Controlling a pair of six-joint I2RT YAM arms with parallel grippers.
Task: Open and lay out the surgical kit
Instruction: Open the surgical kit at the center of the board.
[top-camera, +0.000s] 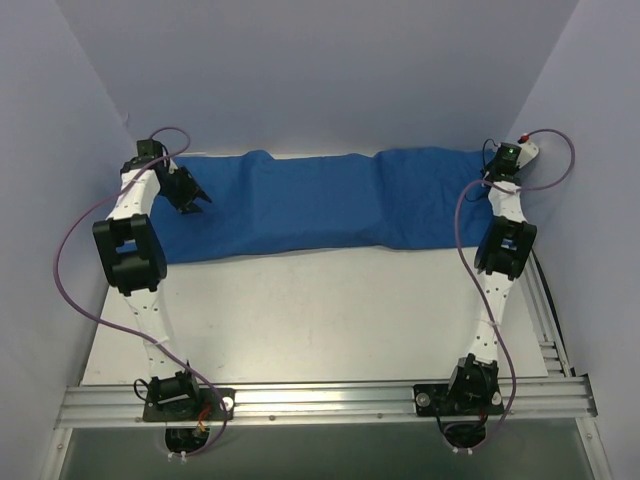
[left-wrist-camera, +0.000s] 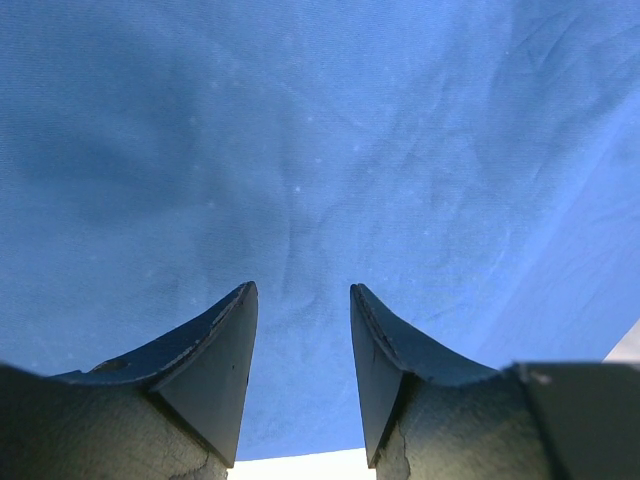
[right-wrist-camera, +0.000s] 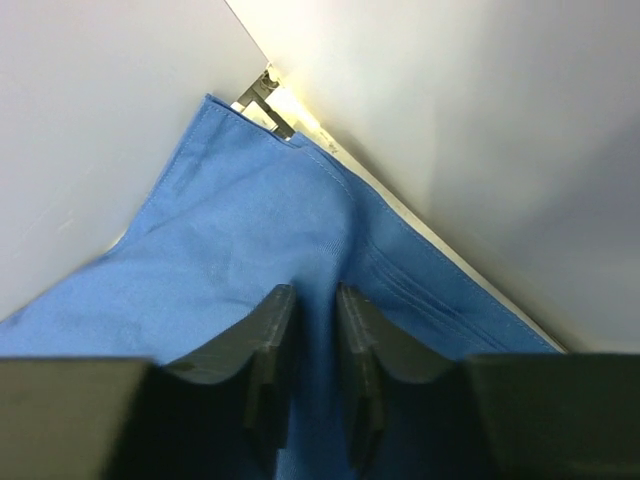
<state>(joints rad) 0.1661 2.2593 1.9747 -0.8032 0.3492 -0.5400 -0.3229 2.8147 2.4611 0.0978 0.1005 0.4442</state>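
The royal-blue cloth wrap (top-camera: 320, 205) lies spread in a long band across the back of the white table (top-camera: 320, 310). My left gripper (top-camera: 190, 195) hangs over its left end, open and empty, with cloth (left-wrist-camera: 300, 150) filling the left wrist view below the gripper (left-wrist-camera: 303, 290). My right gripper (top-camera: 500, 168) is at the cloth's far right corner. Its jaws (right-wrist-camera: 315, 290) stand close together, pinching a raised fold of the cloth (right-wrist-camera: 230, 230). The wire-mesh tray and the steel instruments are out of view.
Pale walls close in the table at the back and on both sides, and the right wall (right-wrist-camera: 450, 120) is close to my right gripper. A metal bracket (right-wrist-camera: 265, 100) sits in that corner. An aluminium rail (top-camera: 320, 400) runs along the near edge.
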